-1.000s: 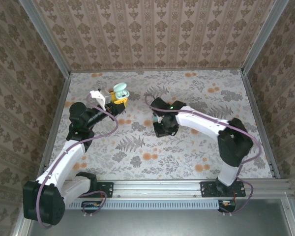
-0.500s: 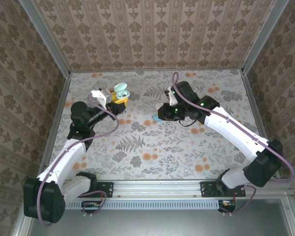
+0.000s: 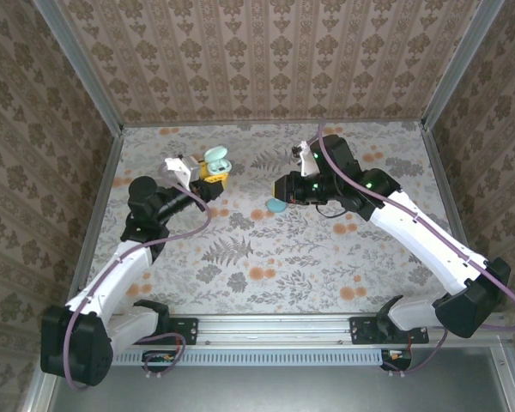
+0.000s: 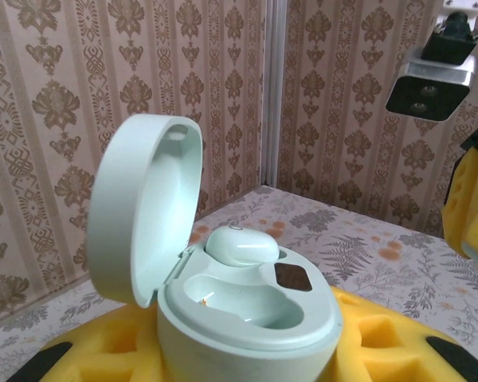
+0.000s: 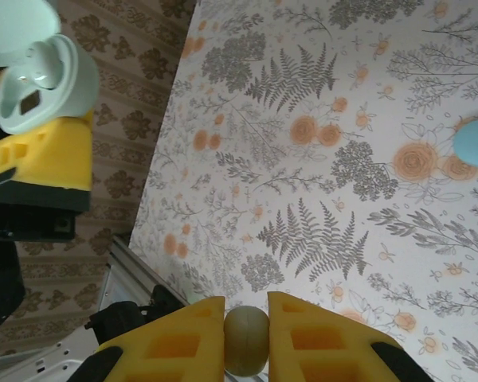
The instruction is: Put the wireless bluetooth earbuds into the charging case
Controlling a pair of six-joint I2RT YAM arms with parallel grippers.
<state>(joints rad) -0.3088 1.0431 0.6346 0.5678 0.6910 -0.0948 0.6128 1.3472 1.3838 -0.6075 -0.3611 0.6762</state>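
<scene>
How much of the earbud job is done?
Halfway. One earbud already sits in the open case, held by the left gripper. The right gripper pinches the second earbud. It must go in the empty slot.

Case (image 4: 223,270): pale mint green on lid and body alike, with a small dark brown square (image 4: 291,278) in its top face; pale earbud (image 4: 240,245): glossy whitish mint; olive earbud (image 5: 246,341): dull olive-beige; left pads (image 4: 374,338) and right pads (image 5: 183,338): bright yellow; table (image 3: 266,257): white, printed with grey ferns and orange flowers; walls (image 3: 266,60): tan, with brown damask motifs in vertical stripes; arms (image 3: 421,232): white with black joints; cables (image 3: 205,216): purple; oval piece (image 3: 276,205): light blue.
</scene>
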